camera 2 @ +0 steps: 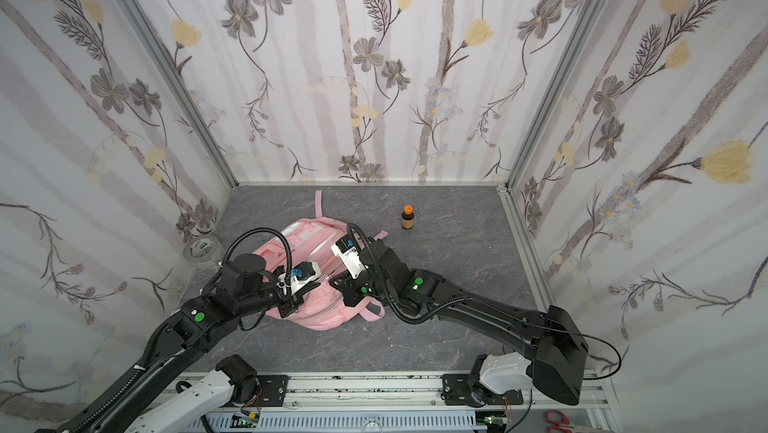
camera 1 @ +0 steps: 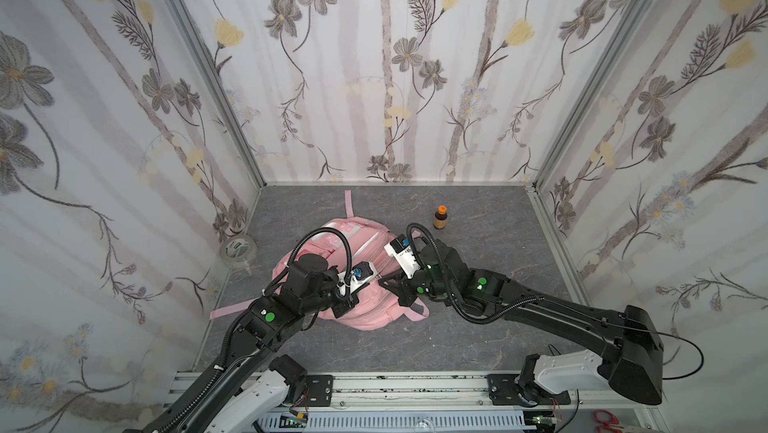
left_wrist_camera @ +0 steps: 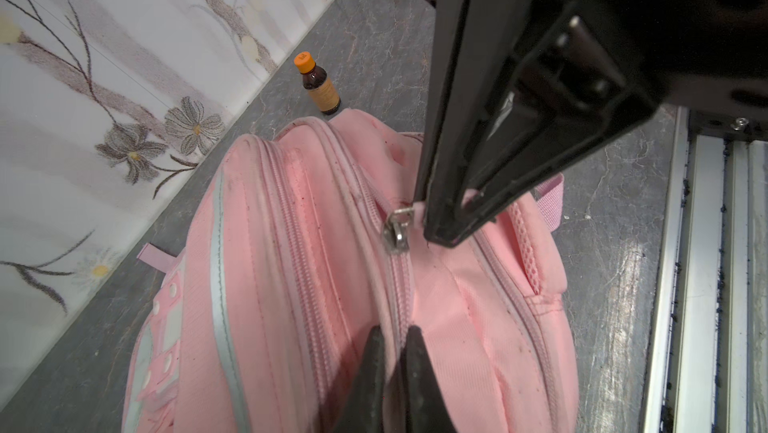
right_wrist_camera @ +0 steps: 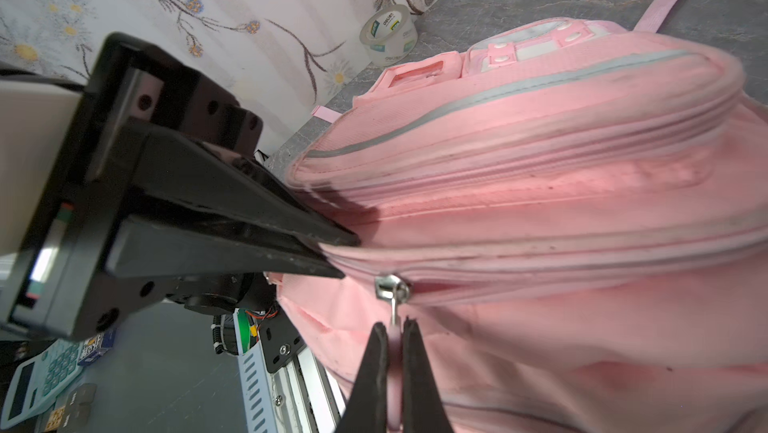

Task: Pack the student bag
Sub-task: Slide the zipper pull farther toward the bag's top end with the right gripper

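The student bag (camera 1: 374, 314) (camera 2: 322, 316) is a pink backpack lying at the middle of the grey table in both top views. Both arms meet over it. In the left wrist view my left gripper (left_wrist_camera: 395, 329) is shut on a fold of the bag's fabric (left_wrist_camera: 478, 306) along a zipper seam. A metal zipper slider (left_wrist_camera: 397, 231) (right_wrist_camera: 392, 287) sits on that seam. My right gripper (right_wrist_camera: 395, 323) (left_wrist_camera: 440, 235) is shut on the pink pull tab (right_wrist_camera: 395, 341) hanging from the slider. The left gripper (right_wrist_camera: 345, 256) shows pressed against the bag close to the slider.
A small brown bottle with an orange cap (camera 1: 441, 217) (left_wrist_camera: 318, 86) stands behind the bag to the right. A roll of clear tape (camera 1: 237, 249) (right_wrist_camera: 388, 34) lies by the left wall. Flowered walls enclose three sides; a metal rail (camera 1: 415, 385) runs along the front.
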### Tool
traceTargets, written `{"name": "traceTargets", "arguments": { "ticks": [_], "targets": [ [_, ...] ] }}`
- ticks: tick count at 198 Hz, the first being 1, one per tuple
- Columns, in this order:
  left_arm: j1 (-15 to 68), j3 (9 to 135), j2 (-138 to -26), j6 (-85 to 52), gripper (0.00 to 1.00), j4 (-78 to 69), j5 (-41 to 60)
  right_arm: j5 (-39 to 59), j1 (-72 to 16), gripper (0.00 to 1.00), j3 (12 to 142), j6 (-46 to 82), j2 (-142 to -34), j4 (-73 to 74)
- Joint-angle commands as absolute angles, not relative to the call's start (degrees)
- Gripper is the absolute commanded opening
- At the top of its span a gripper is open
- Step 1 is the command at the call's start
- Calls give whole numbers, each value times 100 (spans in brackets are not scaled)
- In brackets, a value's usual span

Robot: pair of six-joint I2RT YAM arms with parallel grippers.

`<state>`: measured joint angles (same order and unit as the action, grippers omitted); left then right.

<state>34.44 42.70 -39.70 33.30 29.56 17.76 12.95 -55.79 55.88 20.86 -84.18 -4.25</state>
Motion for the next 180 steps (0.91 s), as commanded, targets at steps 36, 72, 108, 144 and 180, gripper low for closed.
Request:
{"name": "traceTargets", "arguments": {
  "ticks": [36, 72, 108, 144, 180],
  "targets": [
    [3345, 4314, -3532, 3769, 0, 3405, 1331, 934, -4404, 0, 4978, 1600, -8248, -507],
    [3006, 4202, -3519, 3872, 0, 3457, 824, 1212, -4354, 0, 5454, 1577, -8505, -688],
    [2900, 4501, -3893, 3781, 43, 3761, 888, 1454, -5182, 0, 6039, 1920, -8729, -579],
    [2923, 4954, -4302, 3123, 55, 3877, 2167, 1632, -5775, 0, 6284, 2466, -8954, -102],
    [3004, 4899, -4533, 3007, 47, 3776, 2322, 1729, -5968, 0, 6346, 2566, -9069, 54]
  ]
}}
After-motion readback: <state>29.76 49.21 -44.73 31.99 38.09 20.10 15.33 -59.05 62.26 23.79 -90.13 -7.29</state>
